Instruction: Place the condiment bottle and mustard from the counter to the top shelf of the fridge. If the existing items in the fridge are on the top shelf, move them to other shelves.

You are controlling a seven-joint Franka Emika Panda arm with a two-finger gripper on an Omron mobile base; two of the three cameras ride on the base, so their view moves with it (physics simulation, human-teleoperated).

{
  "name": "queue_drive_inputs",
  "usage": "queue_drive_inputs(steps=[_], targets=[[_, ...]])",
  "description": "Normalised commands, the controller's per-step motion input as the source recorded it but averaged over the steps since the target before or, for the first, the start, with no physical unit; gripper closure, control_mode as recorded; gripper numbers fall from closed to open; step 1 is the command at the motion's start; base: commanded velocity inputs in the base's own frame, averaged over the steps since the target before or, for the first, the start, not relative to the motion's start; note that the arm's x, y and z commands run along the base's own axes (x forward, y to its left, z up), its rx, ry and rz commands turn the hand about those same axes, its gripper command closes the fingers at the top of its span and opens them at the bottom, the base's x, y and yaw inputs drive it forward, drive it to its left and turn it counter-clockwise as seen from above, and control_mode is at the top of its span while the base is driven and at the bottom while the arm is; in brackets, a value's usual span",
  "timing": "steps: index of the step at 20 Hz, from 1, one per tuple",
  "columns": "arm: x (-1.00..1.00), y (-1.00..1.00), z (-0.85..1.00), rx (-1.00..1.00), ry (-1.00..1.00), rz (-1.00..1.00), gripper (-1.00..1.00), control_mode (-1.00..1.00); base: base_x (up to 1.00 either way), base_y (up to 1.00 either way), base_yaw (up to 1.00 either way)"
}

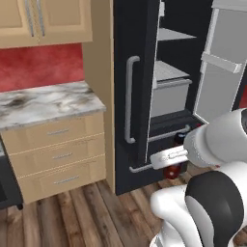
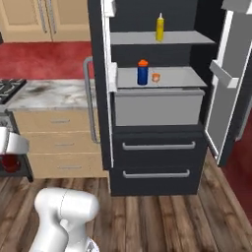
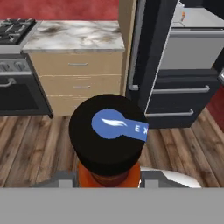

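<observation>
My gripper [image 1: 172,161] is shut on the condiment bottle [image 3: 109,135], a dark red-brown bottle whose black cap faces the hand camera. It hangs low in front of the open fridge [image 1: 137,96], at the left edge of the right base view as the condiment bottle [image 2: 9,163]. The yellow mustard [image 2: 160,27] stands upright on the top shelf [image 2: 182,38]. One shelf lower [image 2: 182,78] stand the blue jar with an orange lid [image 2: 142,73] and, just right of it, the tiny orange cup [image 2: 156,77].
The fridge's right door [image 2: 231,83] is swung open with bins on it. A grey drawer [image 2: 157,108] and two dark pull-out fronts [image 2: 157,152] sit below the shelves. A marble counter [image 1: 43,103] over wooden drawers lies left, with a stove [image 3: 15,30] beyond it.
</observation>
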Motion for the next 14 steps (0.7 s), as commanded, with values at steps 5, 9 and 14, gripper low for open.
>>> queue_drive_inputs(steps=[5, 9, 14], targets=[[0.00, 0.00, 0.00, 0.00, 0.00, 0.00, 1.00, 1.00, 0.05, -1.00, -0.04], [0.00, 0.00, 0.00, 0.00, 0.00, 0.00, 1.00, 1.00, 0.37, -0.98, 0.00], [0.00, 0.00, 0.00, 0.00, 0.00, 0.00, 1.00, 1.00, 0.41, -0.72, 0.04]])
